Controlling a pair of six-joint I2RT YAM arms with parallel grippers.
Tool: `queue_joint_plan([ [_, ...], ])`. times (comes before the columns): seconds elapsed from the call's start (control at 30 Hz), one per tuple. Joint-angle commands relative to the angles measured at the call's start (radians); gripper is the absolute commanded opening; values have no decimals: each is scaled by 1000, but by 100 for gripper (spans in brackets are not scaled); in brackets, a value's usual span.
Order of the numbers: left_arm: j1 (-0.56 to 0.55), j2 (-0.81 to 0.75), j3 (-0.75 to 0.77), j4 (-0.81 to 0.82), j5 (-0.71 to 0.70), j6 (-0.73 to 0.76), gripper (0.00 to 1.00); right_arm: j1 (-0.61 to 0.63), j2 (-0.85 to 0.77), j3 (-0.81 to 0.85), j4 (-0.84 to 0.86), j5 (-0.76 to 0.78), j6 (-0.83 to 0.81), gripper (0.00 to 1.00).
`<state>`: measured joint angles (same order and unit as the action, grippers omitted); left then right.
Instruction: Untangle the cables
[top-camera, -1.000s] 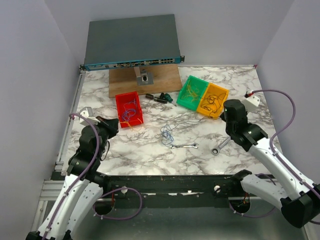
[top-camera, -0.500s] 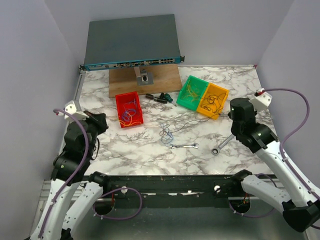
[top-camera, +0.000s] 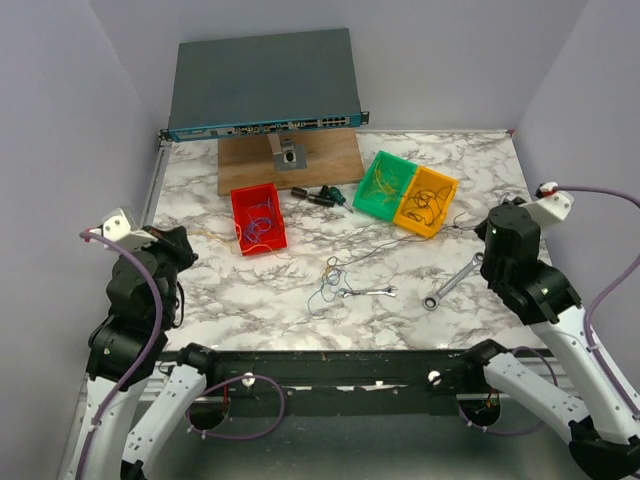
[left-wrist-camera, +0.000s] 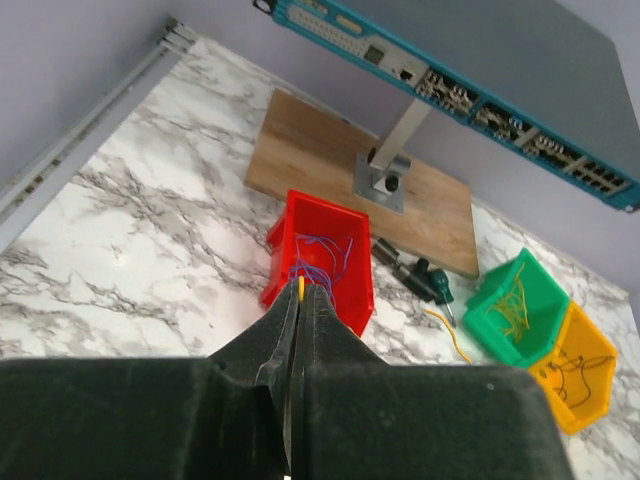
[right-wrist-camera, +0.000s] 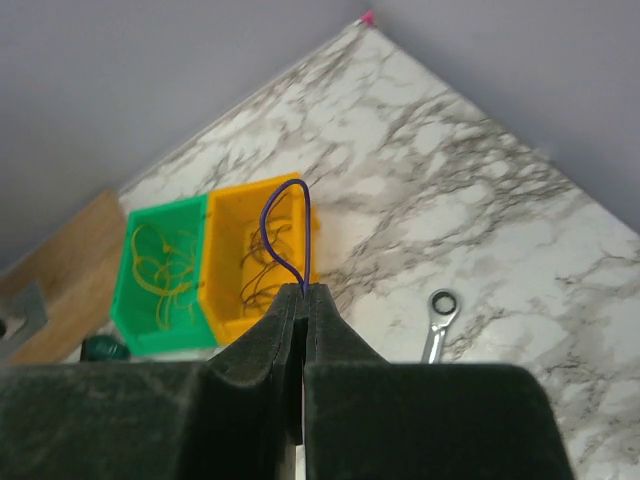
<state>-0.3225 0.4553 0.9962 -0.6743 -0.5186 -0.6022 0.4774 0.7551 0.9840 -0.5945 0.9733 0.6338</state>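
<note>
My left hand (left-wrist-camera: 300, 300) pinches a yellow strand (left-wrist-camera: 300, 287), my right hand (right-wrist-camera: 303, 296) a purple loop (right-wrist-camera: 265, 222); cables (top-camera: 331, 272) look limp, light: grip ends.

Within the last second the left fingers (top-camera: 175, 246) have swung out toward the left edge of the bench (top-camera: 250, 300) and the right fingers (top-camera: 490, 228) toward its right edge (each pinching a strand), with the cables (top-camera: 333, 272) still in a loose curl between them.
</note>
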Motion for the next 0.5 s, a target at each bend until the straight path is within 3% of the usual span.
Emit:
queue_joint_plan([
  [0.0,5,50,-71,100,264,34,0,-1,18,-43,133,-336,-164,1],
  [0.13,4,127,-125,198,509,16,0,0,112,-57,166,-680,-229,1],
  [0.27,-1,198,-157,251,614,-12,0,17,308,-27,110,-766,-259,1],
  [0.4,-20,261,-167,249,606,-13,0,75,405,-49,149,-796,-263,1],
  [0.47,-25,277,-169,244,589,-13,0,79,450,-45,147,-773,-252,7],
])
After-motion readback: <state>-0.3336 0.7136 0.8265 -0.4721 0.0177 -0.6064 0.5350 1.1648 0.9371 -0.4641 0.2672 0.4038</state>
